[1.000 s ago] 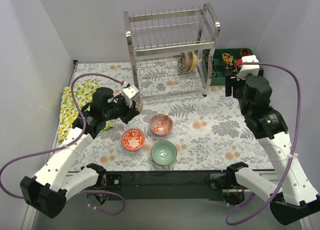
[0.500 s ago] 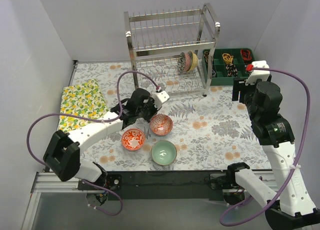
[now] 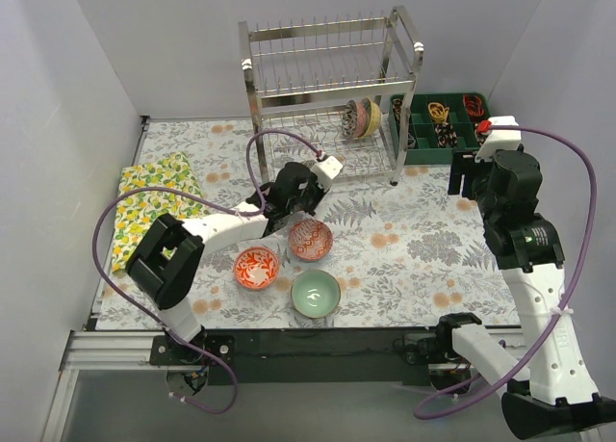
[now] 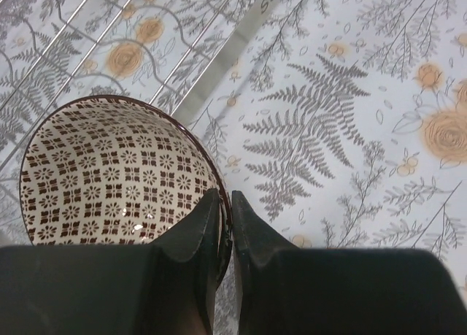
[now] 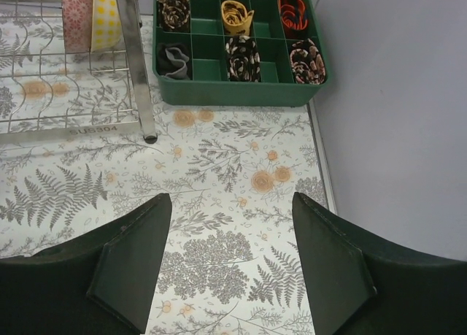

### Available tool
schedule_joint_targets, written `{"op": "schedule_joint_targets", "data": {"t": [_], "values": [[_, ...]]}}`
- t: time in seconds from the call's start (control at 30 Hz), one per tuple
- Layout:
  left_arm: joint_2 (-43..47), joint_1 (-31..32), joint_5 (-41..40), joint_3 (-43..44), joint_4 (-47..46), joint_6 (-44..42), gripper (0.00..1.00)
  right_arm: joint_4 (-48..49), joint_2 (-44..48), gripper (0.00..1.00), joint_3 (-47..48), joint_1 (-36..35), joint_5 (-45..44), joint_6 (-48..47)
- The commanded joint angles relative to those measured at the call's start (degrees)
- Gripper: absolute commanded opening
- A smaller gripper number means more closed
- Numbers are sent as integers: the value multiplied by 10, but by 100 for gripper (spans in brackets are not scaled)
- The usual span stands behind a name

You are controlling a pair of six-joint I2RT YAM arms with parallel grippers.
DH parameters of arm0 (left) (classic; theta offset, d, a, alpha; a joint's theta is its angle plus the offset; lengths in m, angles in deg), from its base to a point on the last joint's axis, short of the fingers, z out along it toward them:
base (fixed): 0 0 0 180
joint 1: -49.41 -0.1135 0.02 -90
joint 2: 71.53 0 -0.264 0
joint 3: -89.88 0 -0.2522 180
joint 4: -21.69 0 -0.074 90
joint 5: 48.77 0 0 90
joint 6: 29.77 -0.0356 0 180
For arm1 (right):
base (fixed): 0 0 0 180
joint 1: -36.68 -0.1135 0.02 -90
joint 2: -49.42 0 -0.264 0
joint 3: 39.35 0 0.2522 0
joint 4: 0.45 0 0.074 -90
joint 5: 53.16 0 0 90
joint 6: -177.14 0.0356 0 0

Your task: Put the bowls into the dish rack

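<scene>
My left gripper (image 4: 225,196) is shut on the rim of the dark grey patterned bowl (image 4: 117,167), one finger inside and one outside. It holds the bowl by the front of the chrome dish rack (image 3: 327,86), whose wire floor (image 4: 87,43) lies just beyond the bowl. In the top view this gripper (image 3: 289,199) hides the bowl. Three bowls (image 3: 362,117) stand on edge in the rack's lower tier. The pink-red bowl (image 3: 310,239), the orange-red bowl (image 3: 257,267) and the pale green bowl (image 3: 316,293) sit on the mat. My right gripper (image 5: 230,200) is open and empty above the mat, right of the rack.
A green compartment tray (image 5: 241,50) with rolled items stands right of the rack, against the back wall. A lemon-print cloth (image 3: 154,206) lies at the left edge. The rack's front right leg (image 5: 139,72) is near my right gripper.
My left arm has swung right and forward, carrying the dark grey bowl from the left side to the rack's front. My right arm has shifted slightly back and right.
</scene>
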Motion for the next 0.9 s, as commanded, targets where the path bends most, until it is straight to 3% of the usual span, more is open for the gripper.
{"op": "schedule_joint_targets", "data": {"t": [0.0,0.17,0.37,0.53,0.63,0.87], "values": [[-23,-2,-18,31,-129,17,0,6,-2,74,14,17,13,12],[-69,-2,-17,80,-155,66,0,-2,-13,74,15,38,37,26],[-74,-1,43,161,-60,138,0,-7,-16,73,7,47,60,28],[-74,-1,59,174,-64,168,0,-4,-25,72,3,53,72,33],[-78,-2,40,156,-98,176,0,-4,-33,72,7,55,74,33],[-119,-2,15,98,-316,140,0,1,-53,71,3,55,79,35]]}}
